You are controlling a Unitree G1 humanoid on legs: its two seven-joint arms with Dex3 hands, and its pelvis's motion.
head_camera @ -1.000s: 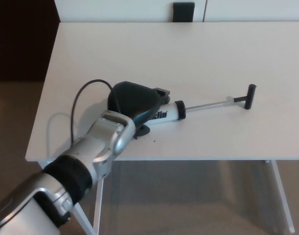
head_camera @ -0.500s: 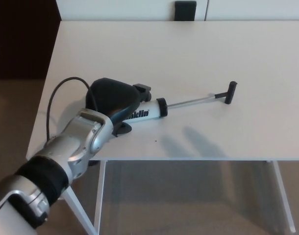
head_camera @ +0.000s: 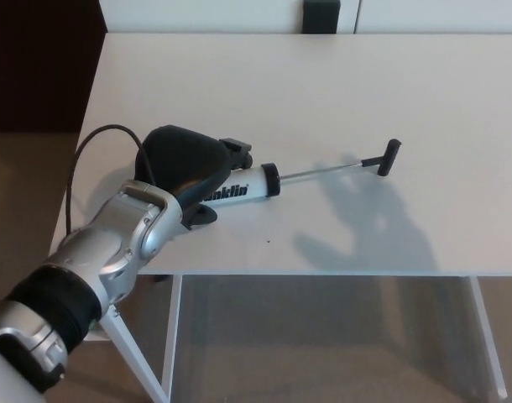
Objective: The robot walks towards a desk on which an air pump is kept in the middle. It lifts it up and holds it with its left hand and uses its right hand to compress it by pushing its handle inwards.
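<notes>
The air pump point(head_camera: 239, 186) has a white barrel with black lettering, a black collar and a thin metal rod drawn out to a black T-handle point(head_camera: 389, 157) on the right. My left hand point(head_camera: 185, 161) is shut on the barrel's left end and holds the pump roughly level, a little above the white desk point(head_camera: 323, 84). My left hand's black cable point(head_camera: 78, 155) loops out to the left of my wrist. The right hand does not show, but a hand-shaped shadow point(head_camera: 369, 231) lies on the desk below the rod.
A dark block point(head_camera: 321, 15) stands at the desk's far edge. The desk's front edge runs just under the pump, with white legs point(head_camera: 168, 336) below. A dark wall point(head_camera: 38, 67) is to the left and carpeted floor lies beneath.
The left hand has carried the pump leftward. A hand-shaped shadow has grown on the desk under the rod.
</notes>
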